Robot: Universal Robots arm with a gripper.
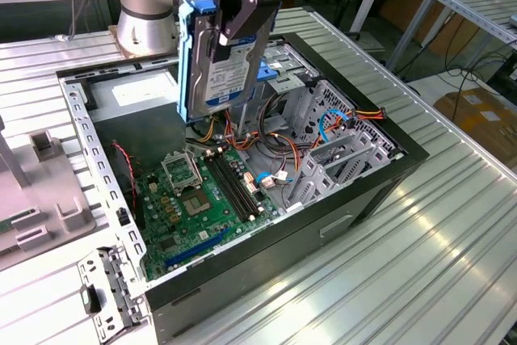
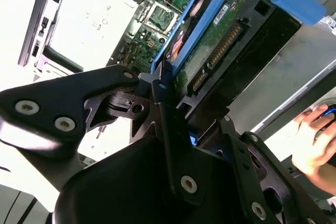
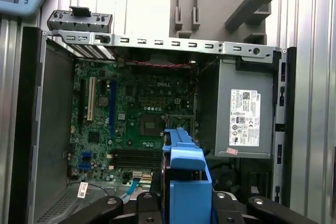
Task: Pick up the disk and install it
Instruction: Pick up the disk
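Overhead, my end effector (image 1: 232,23) clamps the disk (image 1: 226,78) edge-down above the open computer case (image 1: 339,225), apparently oriented for slotting in.

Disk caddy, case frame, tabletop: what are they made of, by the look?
Caddy round the disk: bright blue, matte, moulded look, likely plastic. Case frame: bare grey sheet metal, punched holes, folded edges. Tabletop: ribbed silvery metal, soft sheen, probably aluminium.

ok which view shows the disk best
The exterior view: the disk shows its labelled face and blue rails, held by the gripper above the open computer case. In the second wrist view the disk shows its circuit-board side close up; in the first wrist view, its blue end.
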